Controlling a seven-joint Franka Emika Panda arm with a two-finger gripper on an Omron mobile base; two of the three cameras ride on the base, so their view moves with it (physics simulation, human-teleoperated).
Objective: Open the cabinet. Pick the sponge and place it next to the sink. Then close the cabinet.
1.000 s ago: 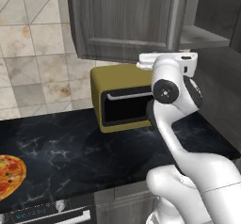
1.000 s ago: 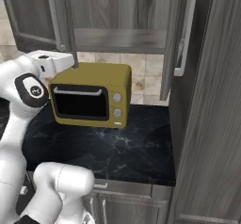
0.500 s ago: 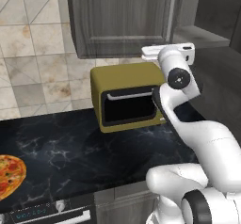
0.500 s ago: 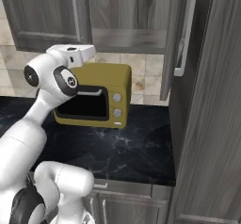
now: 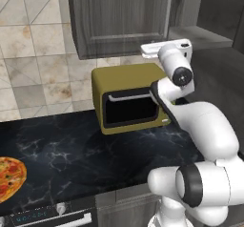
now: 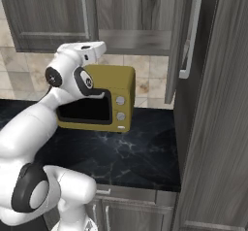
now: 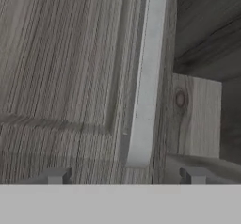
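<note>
Straddling the cabinet door's silver handle, the gripper stands wide, gripping nothing

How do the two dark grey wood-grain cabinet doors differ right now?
The left cabinet door is shut flat; the right cabinet door is swung open toward the camera. The open gripper faces the left door's silver bar handle; the right door's handle has nothing near it. Both are dark grey panelled wood-grain.
</note>
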